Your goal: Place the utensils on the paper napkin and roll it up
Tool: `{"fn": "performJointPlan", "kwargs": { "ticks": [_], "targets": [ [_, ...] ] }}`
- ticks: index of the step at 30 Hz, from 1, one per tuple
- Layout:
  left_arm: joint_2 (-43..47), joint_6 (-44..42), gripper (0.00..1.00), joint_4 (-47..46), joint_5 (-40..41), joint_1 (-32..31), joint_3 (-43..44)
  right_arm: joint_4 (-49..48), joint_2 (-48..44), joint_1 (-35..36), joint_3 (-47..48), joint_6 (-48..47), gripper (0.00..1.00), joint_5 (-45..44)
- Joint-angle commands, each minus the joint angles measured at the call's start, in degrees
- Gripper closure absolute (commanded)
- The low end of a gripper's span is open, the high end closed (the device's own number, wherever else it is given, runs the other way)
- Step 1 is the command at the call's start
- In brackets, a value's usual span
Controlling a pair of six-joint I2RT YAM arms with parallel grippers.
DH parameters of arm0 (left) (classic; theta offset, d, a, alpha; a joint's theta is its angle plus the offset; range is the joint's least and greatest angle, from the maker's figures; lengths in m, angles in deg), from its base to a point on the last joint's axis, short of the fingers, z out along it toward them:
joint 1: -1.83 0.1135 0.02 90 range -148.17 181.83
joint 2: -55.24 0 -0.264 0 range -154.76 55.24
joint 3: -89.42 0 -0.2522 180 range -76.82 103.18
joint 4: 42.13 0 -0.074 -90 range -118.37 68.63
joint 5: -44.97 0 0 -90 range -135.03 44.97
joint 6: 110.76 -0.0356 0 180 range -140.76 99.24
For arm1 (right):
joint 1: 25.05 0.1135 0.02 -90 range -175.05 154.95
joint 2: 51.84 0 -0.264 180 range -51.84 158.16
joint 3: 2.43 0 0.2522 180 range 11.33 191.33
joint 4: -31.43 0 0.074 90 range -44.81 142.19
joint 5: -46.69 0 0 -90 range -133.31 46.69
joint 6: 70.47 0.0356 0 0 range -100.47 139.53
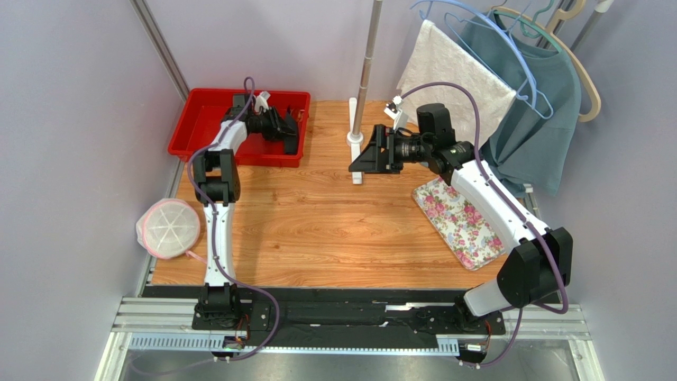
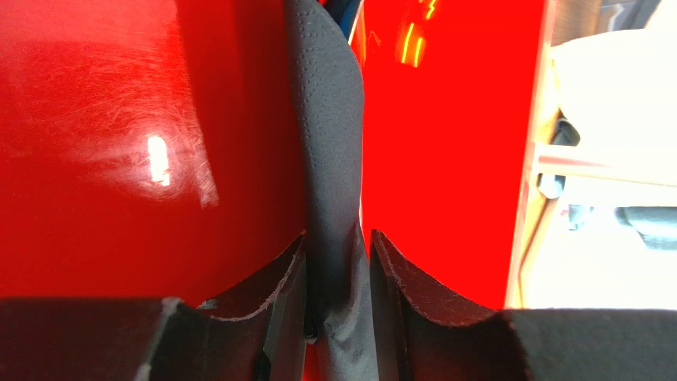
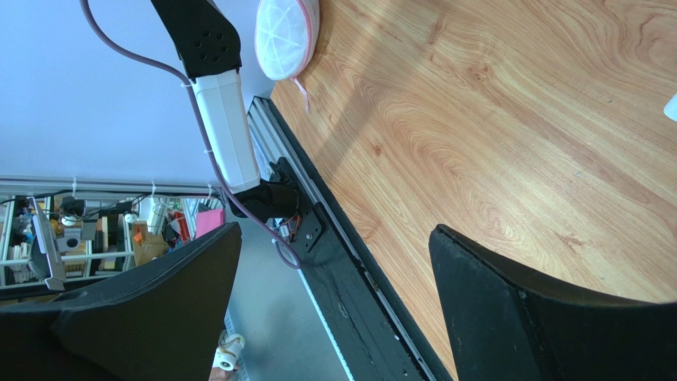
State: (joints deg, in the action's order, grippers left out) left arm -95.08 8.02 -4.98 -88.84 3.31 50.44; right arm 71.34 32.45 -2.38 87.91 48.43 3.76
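My left gripper (image 1: 291, 132) reaches down into the red bin (image 1: 205, 109) at the back left. In the left wrist view a standing fold of the black paper napkin (image 2: 330, 143) runs up between the fingers of that gripper (image 2: 338, 248). The jaws are parted a little around the fold, and its creased lower end sits deep in the gap. My right gripper (image 1: 373, 155) hovers over the wooden table near the pole, with its jaws wide and nothing between its fingers (image 3: 508, 302). The utensils are mostly out of view.
A floral mat (image 1: 461, 222) lies at the right of the table. A metal pole on a white foot (image 1: 361, 95) stands at the back centre, with a white cloth (image 1: 457, 75) and a teal garment (image 1: 532, 111) hanging on hangers behind. A bagged pink-white disc (image 1: 168, 228) overhangs the left edge.
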Motion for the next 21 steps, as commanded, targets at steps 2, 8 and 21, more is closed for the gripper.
{"fn": "performJointPlan", "kwargs": {
  "ticks": [2, 8, 21],
  "targets": [
    [4.2, -5.2, 0.59, 4.2, 6.5, -0.2, -0.6, -0.8, 0.2, -0.2, 2.9, 0.8, 0.07, 1.4],
    [6.7, -6.9, 0.5, 5.1, 9.9, -0.4, -1.0, -0.8, 0.0, -0.1, 2.7, 1.2, 0.07, 1.8],
    [7.7, -9.2, 0.51, 8.1, 13.6, -0.5, 0.3, -1.4, -0.1, -0.1, 2.6, 1.9, 0.07, 2.1]
  ]
}}
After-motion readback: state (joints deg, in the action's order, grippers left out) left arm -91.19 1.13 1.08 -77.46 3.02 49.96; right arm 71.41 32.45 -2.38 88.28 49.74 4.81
